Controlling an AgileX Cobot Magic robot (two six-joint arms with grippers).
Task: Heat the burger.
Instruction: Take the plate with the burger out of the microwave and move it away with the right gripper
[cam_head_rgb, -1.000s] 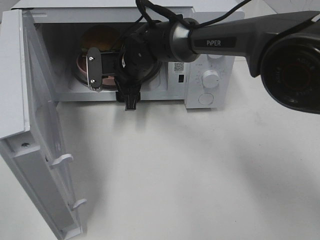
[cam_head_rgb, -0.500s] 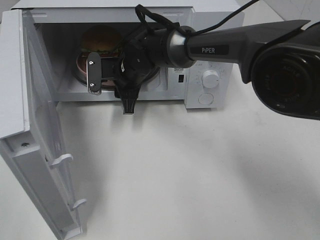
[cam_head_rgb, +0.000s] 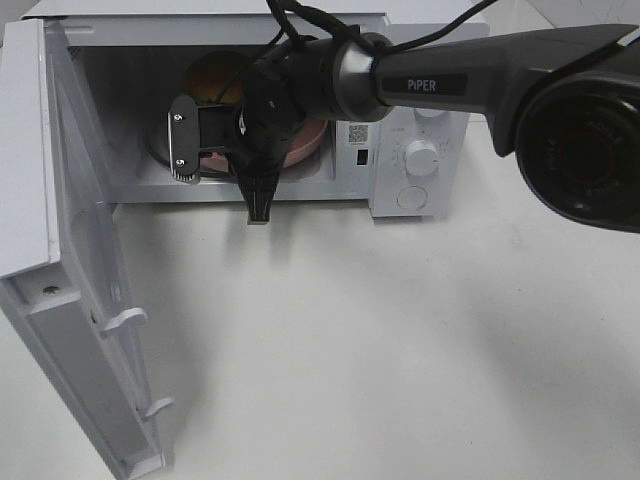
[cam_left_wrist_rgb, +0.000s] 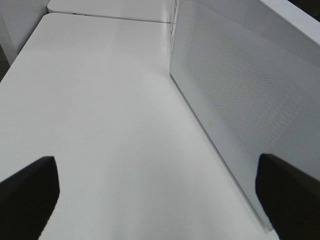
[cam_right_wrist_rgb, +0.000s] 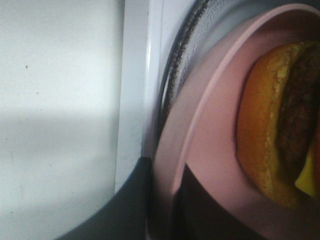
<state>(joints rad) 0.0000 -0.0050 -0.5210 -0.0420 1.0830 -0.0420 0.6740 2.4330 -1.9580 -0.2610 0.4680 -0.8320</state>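
While the white table (cam_head_rgb: 400, 340) fills most of the high view, a white microwave (cam_head_rgb: 400, 60) stands at its far side with its door (cam_head_rgb: 70, 300) swung wide open toward the near left. On the microwave's right panel sit two round knobs (cam_head_rgb: 422, 158), one above the other, with a small square code label (cam_head_rgb: 358, 133) beside them. From the right, the dark right arm (cam_head_rgb: 470, 80) reaches across the middle and into the open cavity, cables looped over its wrist.

Inside the cavity a round pink plate (cam_right_wrist_rgb: 210, 140) lies on the glass turntable (cam_right_wrist_rgb: 187, 55), and the burger (cam_right_wrist_rgb: 272, 125) rests on that plate; from above only a patch of its golden bun shows behind the arm, toward the far left of the cavity. In the right wrist view the bun, the dark patty and a corner of yellow cheese are plain.

At the plate's near rim the right gripper (cam_right_wrist_rgb: 165, 200) has its jaws drawn narrow on the rim's edge, one dark finger (cam_right_wrist_rgb: 125, 210) under and outside the rim, the other inside on the plate's face.

Off by the outer face of the open door, the left gripper (cam_left_wrist_rgb: 160, 195) hangs above bare table with its fingers (cam_left_wrist_rgb: 30, 190) spread wide and nothing between them.
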